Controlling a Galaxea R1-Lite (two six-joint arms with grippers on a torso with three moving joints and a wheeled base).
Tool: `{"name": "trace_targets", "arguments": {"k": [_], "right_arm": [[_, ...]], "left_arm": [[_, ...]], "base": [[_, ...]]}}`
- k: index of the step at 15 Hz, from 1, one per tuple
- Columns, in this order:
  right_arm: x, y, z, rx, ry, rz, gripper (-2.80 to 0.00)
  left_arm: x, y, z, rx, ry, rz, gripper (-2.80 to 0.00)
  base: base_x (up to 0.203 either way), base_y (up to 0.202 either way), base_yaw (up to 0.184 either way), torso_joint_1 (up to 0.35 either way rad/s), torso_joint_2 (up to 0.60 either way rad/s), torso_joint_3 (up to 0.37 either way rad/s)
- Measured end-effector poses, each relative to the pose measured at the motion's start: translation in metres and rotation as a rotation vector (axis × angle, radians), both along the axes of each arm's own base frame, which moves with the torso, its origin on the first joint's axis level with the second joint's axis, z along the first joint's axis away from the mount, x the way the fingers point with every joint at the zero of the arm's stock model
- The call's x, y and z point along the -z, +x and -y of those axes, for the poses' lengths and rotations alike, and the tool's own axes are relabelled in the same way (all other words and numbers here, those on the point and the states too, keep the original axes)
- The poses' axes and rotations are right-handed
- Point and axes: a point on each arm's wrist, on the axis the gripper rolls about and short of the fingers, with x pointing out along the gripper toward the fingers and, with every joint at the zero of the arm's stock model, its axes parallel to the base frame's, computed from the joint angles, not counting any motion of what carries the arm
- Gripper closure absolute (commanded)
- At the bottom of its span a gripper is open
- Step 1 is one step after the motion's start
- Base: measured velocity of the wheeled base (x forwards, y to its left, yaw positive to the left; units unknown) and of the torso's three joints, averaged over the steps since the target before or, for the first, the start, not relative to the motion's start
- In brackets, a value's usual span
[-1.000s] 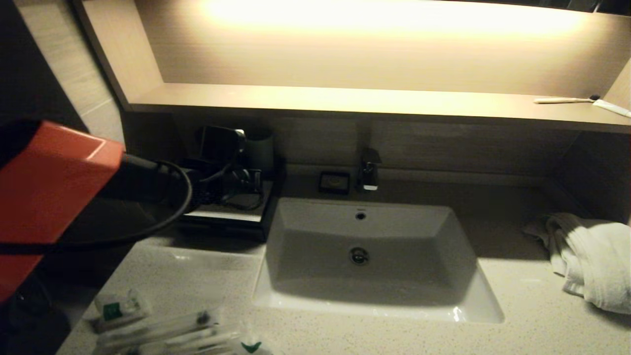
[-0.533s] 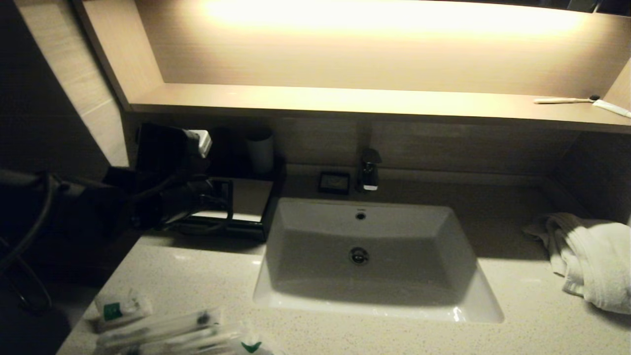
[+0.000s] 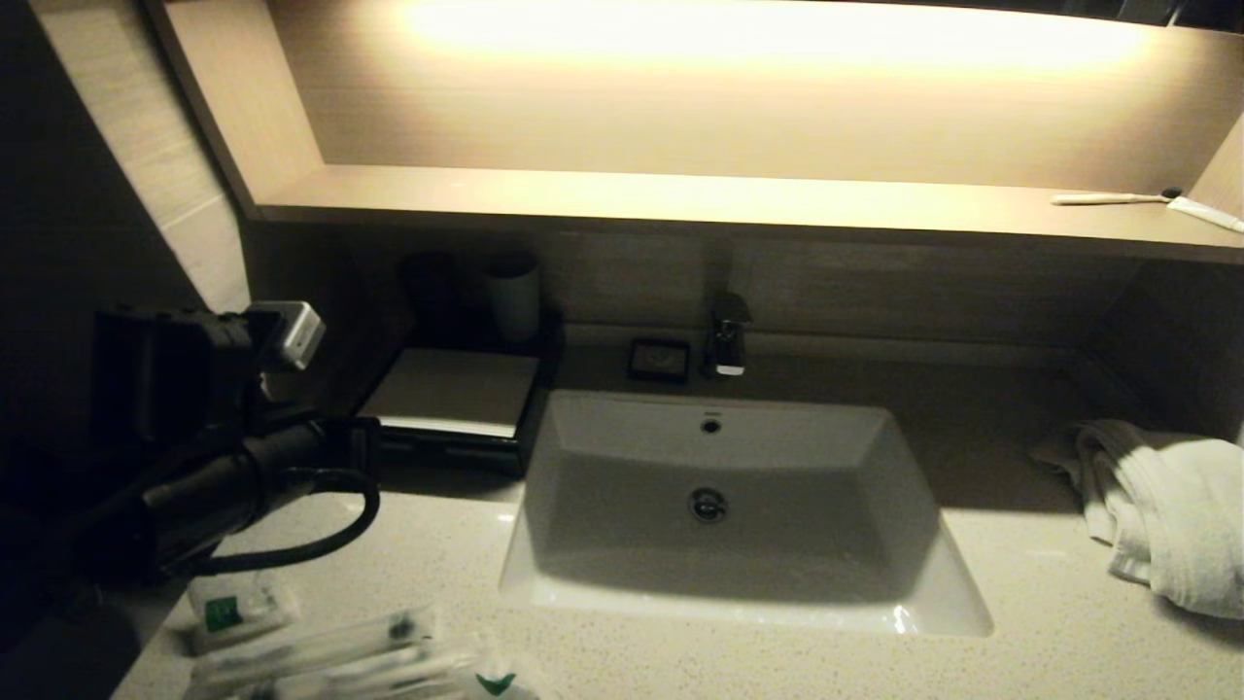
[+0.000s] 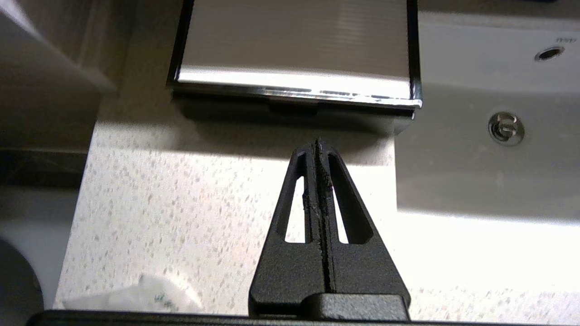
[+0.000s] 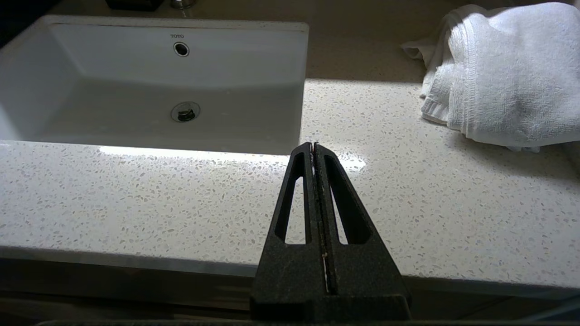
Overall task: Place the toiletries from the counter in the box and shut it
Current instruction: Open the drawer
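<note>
I am holding my left gripper [image 4: 318, 144] pressed fully together and gripping nothing, out over the counter [image 3: 408, 544] just in front of the box [image 3: 455, 394], apart from it. The box is sitting on the counter directly beside the basin [image 3: 724, 506], on the basin's left, with its drawer pushed in and its pale top panel flat. The toiletries [image 3: 321, 647] are lying in a loose heap on the counter at its near edge, in front of the basin's left corner and well apart from the box; a white sachet with a green mark [image 3: 233, 611] is showing nearest my left arm, with long wrapped sticks beside it. My right gripper [image 5: 313, 147] is also closed flat on nothing, parked at the counter's near edge in front of the basin's right corner. A white towel [image 3: 1161, 510] is lying crumpled to the basin's right.
</note>
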Motion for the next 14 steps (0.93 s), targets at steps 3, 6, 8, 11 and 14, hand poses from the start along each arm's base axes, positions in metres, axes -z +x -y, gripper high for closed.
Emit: {"name": "trace_targets", "arguments": {"k": [3,6,8,11,14], "right_arm": [[0.0,0.0,0.0,0.0,0.0,0.0,0.0],[0.0,0.0,0.0,0.0,0.0,0.0,0.0],[0.0,0.0,0.0,0.0,0.0,0.0,0.0],[0.0,0.0,0.0,0.0,0.0,0.0,0.0],[0.0,0.0,0.0,0.0,0.0,0.0,0.0]], "left_arm": [[0.01,-0.004,-0.001,0.027,-0.011,0.026,0.0],[0.019,0.007,-0.001,0.058,-0.018,0.05,0.0],[0.032,0.017,-0.006,0.065,-0.006,0.038,0.0],[0.048,0.033,-0.018,0.08,-0.026,0.043,0.0],[0.061,0.045,-0.022,0.096,-0.043,0.044,0.0]], "base": [[0.0,0.0,0.0,0.0,0.0,0.0],[0.0,0.0,0.0,0.0,0.0,0.0],[0.0,0.0,0.0,0.0,0.0,0.0],[0.0,0.0,0.0,0.0,0.0,0.0],[0.0,0.0,0.0,0.0,0.0,0.0]]}}
